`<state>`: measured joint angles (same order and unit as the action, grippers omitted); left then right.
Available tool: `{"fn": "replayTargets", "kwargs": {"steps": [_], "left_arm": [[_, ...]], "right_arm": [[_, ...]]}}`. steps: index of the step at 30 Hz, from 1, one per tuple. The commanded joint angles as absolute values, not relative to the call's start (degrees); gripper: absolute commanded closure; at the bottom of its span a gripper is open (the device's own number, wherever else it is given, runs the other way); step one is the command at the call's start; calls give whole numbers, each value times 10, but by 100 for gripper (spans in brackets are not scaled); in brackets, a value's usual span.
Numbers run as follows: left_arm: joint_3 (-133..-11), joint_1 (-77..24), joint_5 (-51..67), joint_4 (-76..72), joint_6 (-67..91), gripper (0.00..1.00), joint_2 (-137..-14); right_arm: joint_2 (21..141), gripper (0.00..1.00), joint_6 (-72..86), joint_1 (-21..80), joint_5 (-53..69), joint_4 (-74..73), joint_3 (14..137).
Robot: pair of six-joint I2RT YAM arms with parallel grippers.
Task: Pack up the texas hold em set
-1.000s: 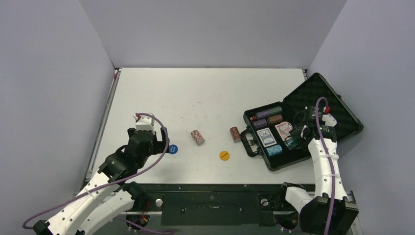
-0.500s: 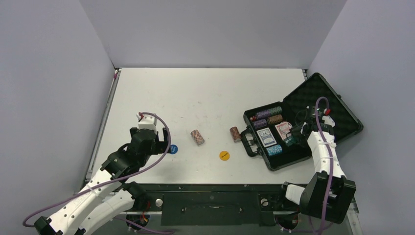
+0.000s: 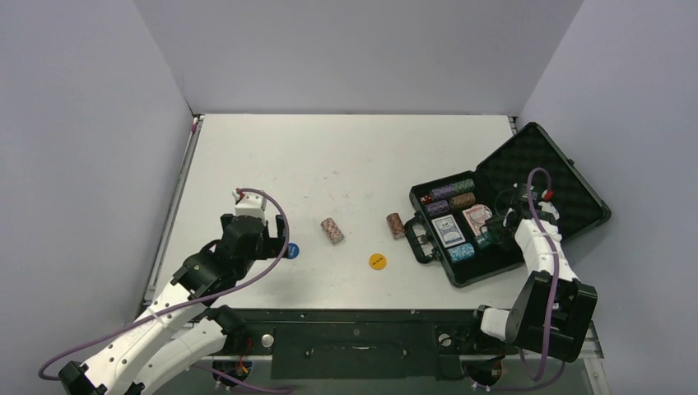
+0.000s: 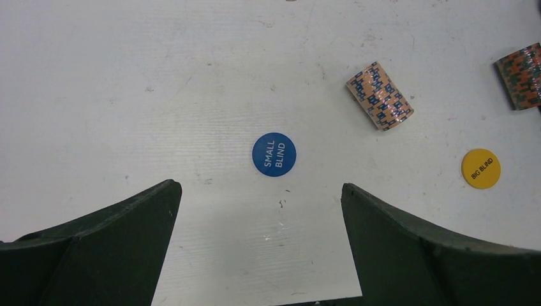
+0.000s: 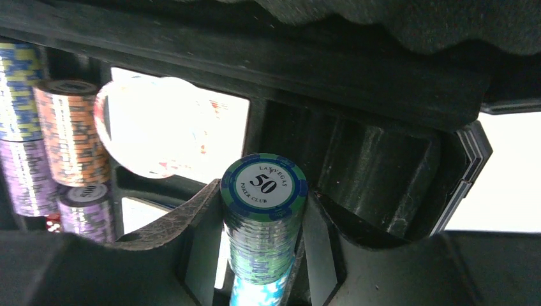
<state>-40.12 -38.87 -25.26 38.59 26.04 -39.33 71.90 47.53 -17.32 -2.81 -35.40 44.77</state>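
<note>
Case [image 3: 535, 164]: open on the right of the table [image 3: 346, 156], mostly filled | right gripper [image 3: 492, 232]: clamped on a green chip stack [image 5: 263, 217], over the case | left gripper [image 4: 258, 188]: spread wide, empty, above the blue disc [image 4: 274, 154] | you have yet to pack: blue disc, yellow disc [image 4: 481, 168], pink chip stack [image 4: 379, 95], red chip stack [image 4: 520, 75].

The white table [image 3: 346, 148] is scuffed with small marks. A blue disc [image 3: 291, 250] reading SMALL BLIND lies flat at the near left. To its right a pink-and-blue chip stack [image 3: 332, 230] lies on its side. Farther right a red-brown chip stack [image 3: 396, 225] lies likewise, just beside the open black case [image 3: 527, 160] at the right. A yellow disc [image 3: 378, 261], BIG BLIND, lies nearer, between the stacks.
</note>
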Motion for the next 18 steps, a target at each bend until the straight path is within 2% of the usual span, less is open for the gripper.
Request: {"fn": "replayTargets", "kwargs": {"steps": [1,18], "left_arm": [[-417,-386,-249,358,251,4,-390],[-416,-386,-252,359,247,4,-376]], "right_arm": [[717,100,500,-179,-29,-308,423],[715,100,500,-179,-43,-298,382]]}}
